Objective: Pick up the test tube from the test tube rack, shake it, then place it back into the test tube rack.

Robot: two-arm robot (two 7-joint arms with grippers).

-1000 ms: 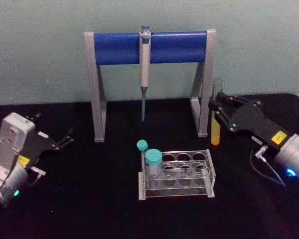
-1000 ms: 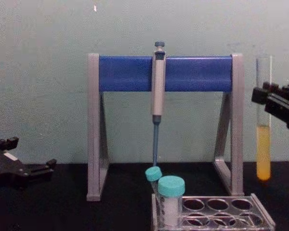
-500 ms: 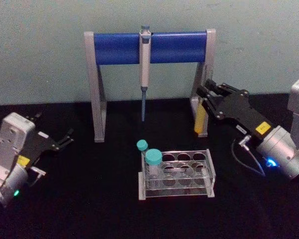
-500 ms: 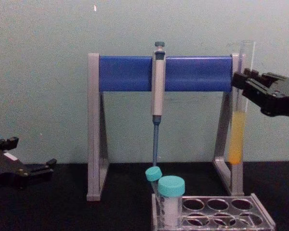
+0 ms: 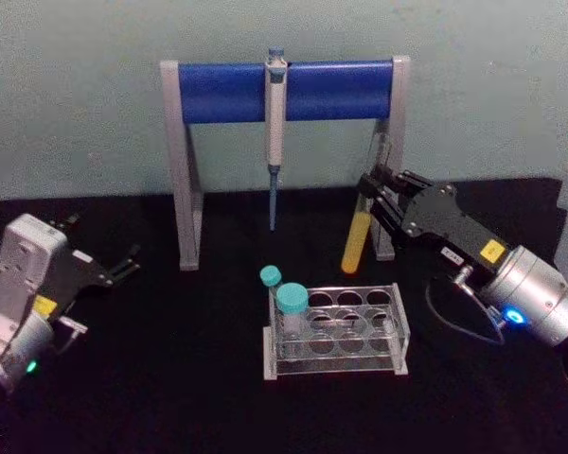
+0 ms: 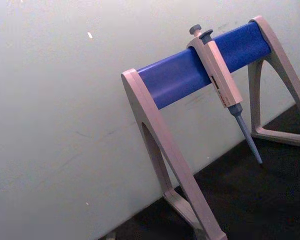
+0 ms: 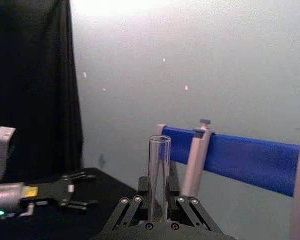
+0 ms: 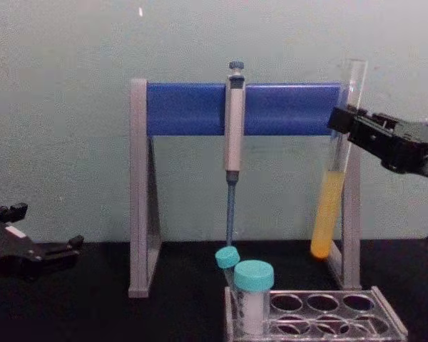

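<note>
The test tube (image 5: 359,232) is a long clear glass tube with yellow liquid in its lower part. It hangs tilted in the air, with its bottom swung toward the middle of the table. My right gripper (image 5: 370,189) is shut on its upper part, just in front of the stand's right leg. In the chest view the test tube (image 8: 334,171) hangs well above the test tube rack (image 8: 385,329), held by the right gripper (image 8: 342,122). Its open mouth (image 7: 159,141) rises between the fingers (image 7: 124,206). The clear test tube rack (image 5: 399,333) sits below and nearer me. My left gripper (image 5: 121,266) rests open at the far left.
A grey-and-blue pipette stand (image 5: 227,91) stands at the back with a pipette (image 5: 275,123) hanging from its bar. Two teal-capped tubes (image 5: 291,303) occupy the rack's left end. The black table runs back to a pale wall close behind the stand.
My right gripper has carried the test tube leftward, from right of the stand's leg to in front of it. The tube has gone from upright to tilted. The left arm has not moved.
</note>
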